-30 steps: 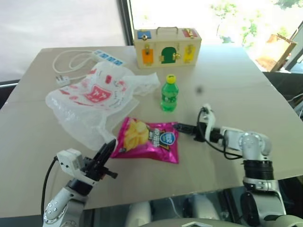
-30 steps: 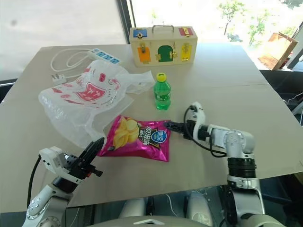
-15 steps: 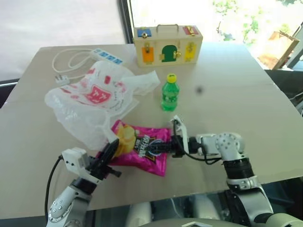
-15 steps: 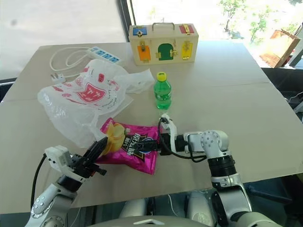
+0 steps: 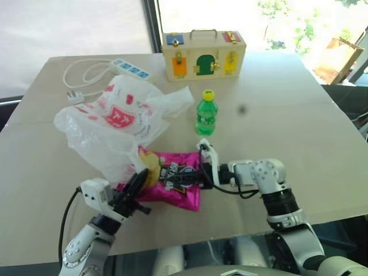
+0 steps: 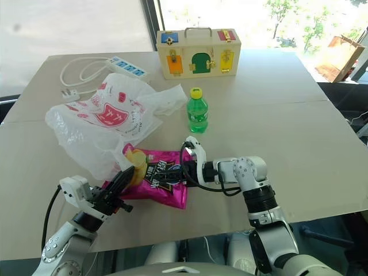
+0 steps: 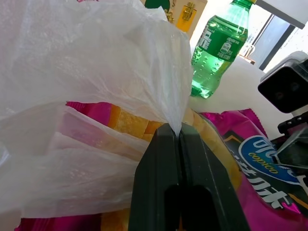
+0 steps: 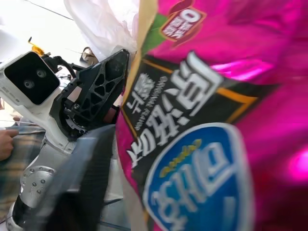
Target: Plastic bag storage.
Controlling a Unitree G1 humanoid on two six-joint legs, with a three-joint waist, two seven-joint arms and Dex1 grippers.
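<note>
my left gripper (image 7: 180, 137) is clenched tight on a thin fold of the plastic bag (image 5: 109, 129), pinching its near edge where it drapes over the corner of the pink chips packet (image 5: 172, 178). the bag itself lies crumpled on the left half of the table (image 5: 299, 115), translucent white with red marks on top, spreading from my left fingers back toward the white power strip (image 5: 131, 69) and its coiled cord near the far left edge.

my right gripper (image 6: 175, 171) reaches in sideways from the right and sits at the right end of the chips packet, its fingers over the packet's printed face; from the wrist view the shiny pink foil is pressed right up close, but i cannot tell whether my right jaws are gripping it or just standing around it.

the green bottle (image 5: 206, 112) with a yellow cap stands upright just beyond the packet, apart from the bag's loose handle. farther back, near the far edge of the table, is the cream toy case (image 5: 203, 54) with coloured doors and latches.
</note>
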